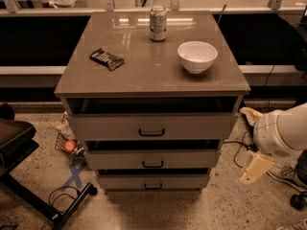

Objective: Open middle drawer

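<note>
Camera view: a grey-beige three-drawer cabinet [72, 87] seen from the front and above. The middle drawer [192, 159] lies between the top drawer [201, 127] and the lowest drawer [187, 182], and its small dark handle [152, 164] is at the centre of the front. A dark gap shows above the front. The gripper [256, 168], a pale beige part below the rounded white arm [284, 130], hangs low at the right of the cabinet, apart from all three drawers; it is fully open. On the cabinet top stand a can [158, 23], a white bowl [197, 56] and a dark wrapped bar [106, 59].
</note>
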Controlling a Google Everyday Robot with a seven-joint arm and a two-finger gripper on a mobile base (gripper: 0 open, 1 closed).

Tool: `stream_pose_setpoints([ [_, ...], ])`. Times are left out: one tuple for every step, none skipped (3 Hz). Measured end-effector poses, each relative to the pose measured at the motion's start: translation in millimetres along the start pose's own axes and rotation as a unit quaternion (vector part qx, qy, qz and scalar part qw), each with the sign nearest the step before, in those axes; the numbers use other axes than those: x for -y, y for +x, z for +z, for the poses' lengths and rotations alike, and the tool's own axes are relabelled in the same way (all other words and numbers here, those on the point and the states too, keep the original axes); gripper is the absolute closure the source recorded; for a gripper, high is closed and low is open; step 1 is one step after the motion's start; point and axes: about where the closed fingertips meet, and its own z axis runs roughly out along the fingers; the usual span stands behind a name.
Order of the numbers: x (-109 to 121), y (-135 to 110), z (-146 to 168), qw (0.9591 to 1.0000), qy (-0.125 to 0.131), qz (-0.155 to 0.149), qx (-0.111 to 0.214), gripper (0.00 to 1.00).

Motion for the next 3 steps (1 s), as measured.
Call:
stream_pose_setpoints([
  [-14,-1,22,0.9999,-0.008,0.01,0.009,0.0],
  [-47,-3,74,0.9988,-0.022,0.031,0.03,0.0],
  [-73,-7,121,0.9981,-0.024,0.036,0.045,0.0],
])
